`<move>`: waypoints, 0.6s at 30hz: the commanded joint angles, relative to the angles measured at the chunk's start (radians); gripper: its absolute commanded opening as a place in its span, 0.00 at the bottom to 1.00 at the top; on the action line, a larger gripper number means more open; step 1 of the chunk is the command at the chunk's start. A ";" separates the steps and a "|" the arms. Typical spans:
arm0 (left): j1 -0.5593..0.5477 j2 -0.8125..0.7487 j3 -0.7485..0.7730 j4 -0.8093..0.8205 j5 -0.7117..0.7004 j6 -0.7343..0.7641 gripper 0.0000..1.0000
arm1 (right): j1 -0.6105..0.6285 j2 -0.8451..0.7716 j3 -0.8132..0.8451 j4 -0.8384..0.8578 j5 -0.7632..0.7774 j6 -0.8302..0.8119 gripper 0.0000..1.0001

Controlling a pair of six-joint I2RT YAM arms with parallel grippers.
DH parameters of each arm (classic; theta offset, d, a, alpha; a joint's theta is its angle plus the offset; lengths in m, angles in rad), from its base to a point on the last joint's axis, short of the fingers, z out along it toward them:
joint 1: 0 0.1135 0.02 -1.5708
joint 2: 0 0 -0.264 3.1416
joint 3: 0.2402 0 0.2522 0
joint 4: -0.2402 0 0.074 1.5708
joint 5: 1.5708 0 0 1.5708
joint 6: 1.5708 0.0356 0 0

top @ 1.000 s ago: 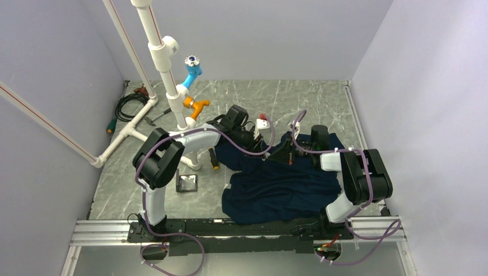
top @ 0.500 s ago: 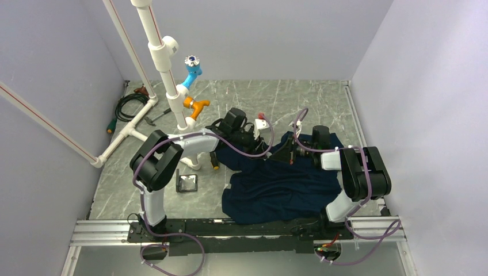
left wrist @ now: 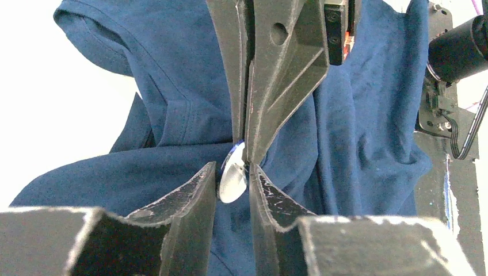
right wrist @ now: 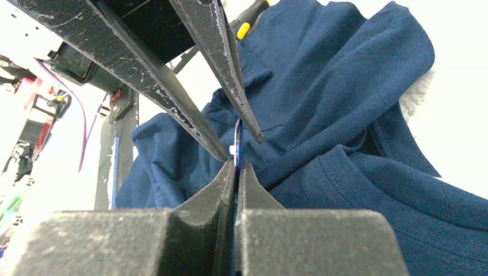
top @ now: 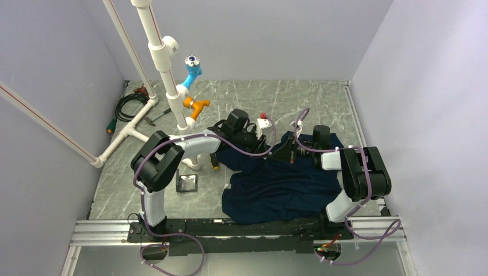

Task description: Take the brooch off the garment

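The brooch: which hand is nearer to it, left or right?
Right. The right hand pinches the edge of the brooch; the left hand is open, a finger on each side of it.

The brooch (left wrist: 232, 174) is a small round blue-grey disc, standing on edge over the shirt (top: 276, 187). The left wrist view shows its pale face aslant, and the right wrist view shows it as a thin blue line. One rim is pinched between the closed fingers of the right hand (right wrist: 237, 165); the left hand (left wrist: 232, 168) straddles it, fingers parted. Whether it is fastened to the cloth cannot be told. The shirt is dark navy, short-sleeved and rumpled. It lies on the right half of the worktop (top: 299, 98), toward the near edge, its far part bunched.
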 commanded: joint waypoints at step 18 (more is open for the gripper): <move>0.005 -0.018 0.008 0.019 0.040 0.043 0.20 | -0.015 -0.005 -0.011 0.109 -0.038 0.023 0.00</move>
